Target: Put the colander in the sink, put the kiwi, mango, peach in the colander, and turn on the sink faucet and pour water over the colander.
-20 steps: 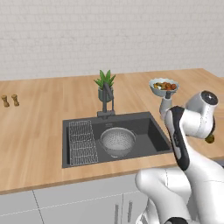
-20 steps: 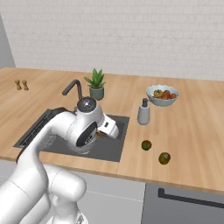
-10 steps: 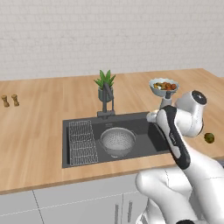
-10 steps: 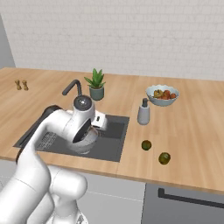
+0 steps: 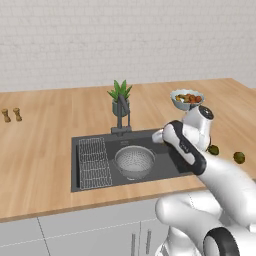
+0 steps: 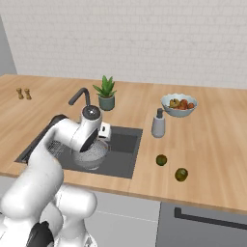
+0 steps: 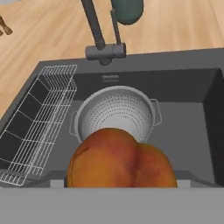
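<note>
One of three fruits is in transit; none has reached the colander (image 7: 114, 116) yet.

Colander: done. It sits upright on the floor of the sink (image 5: 165, 165), beside the wire rack (image 5: 95, 162), its bowl empty as far as the hand view shows.

Peach (image 7: 120, 159): in hand. The hand view has it close against the camera, orange-red, held over the near edge of the sink with the colander just beyond it. The pincer (image 5: 158, 136) is clamped around the peach, jaws standing wide on the round fruit; the fingertips themselves are hidden behind it.

Two greenish fruits (image 6: 161, 159) (image 6: 181, 174): not started. Both lie on the worktop (image 6: 212, 144) to the right of the sink, near each other, well apart from the colander. Judged to be the kiwi and the mango; which is which cannot be told.

Sink faucet (image 6: 79, 96): untouched. No stream of water is visible in any view, so it reads as off.

Other items: potted plant (image 5: 120, 97) behind the faucet, soap dispenser (image 6: 158, 124), pale blue fruit bowl (image 6: 179, 104).

Remaining, by judgement: drop the peach into the colander, fetch both green fruits, open the faucet over the colander.
</note>
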Tool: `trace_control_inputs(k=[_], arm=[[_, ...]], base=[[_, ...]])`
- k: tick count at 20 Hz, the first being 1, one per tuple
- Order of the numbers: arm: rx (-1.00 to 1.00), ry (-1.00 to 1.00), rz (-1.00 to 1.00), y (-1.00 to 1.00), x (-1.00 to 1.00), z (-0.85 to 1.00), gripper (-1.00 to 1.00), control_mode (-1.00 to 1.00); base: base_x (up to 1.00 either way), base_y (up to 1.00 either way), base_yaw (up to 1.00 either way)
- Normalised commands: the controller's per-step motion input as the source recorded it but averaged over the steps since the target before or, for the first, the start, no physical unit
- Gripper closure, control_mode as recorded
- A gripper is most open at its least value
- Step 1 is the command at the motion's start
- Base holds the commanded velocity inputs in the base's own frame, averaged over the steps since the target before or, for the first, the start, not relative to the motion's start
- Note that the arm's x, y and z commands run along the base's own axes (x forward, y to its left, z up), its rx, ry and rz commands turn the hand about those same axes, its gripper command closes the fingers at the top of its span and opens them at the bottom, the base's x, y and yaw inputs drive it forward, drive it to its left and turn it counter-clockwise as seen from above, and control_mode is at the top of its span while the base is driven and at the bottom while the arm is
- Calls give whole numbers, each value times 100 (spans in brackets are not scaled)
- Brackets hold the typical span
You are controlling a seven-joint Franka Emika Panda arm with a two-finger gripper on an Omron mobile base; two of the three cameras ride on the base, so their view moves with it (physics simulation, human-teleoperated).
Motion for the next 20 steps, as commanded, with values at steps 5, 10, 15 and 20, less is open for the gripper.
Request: trace_control_inputs(k=[5,10,15,20], arm=[[-5,14,9,32,65,-65,100,-100],[-2,17,11,8,58,-57,100,-100],[0,12,10,0,48,-47,100,-100],[0,7,8,16,42,-45,100,-100]], base=[[0,0,0],[0,0,0],[0,0,0],[0,0,0]])
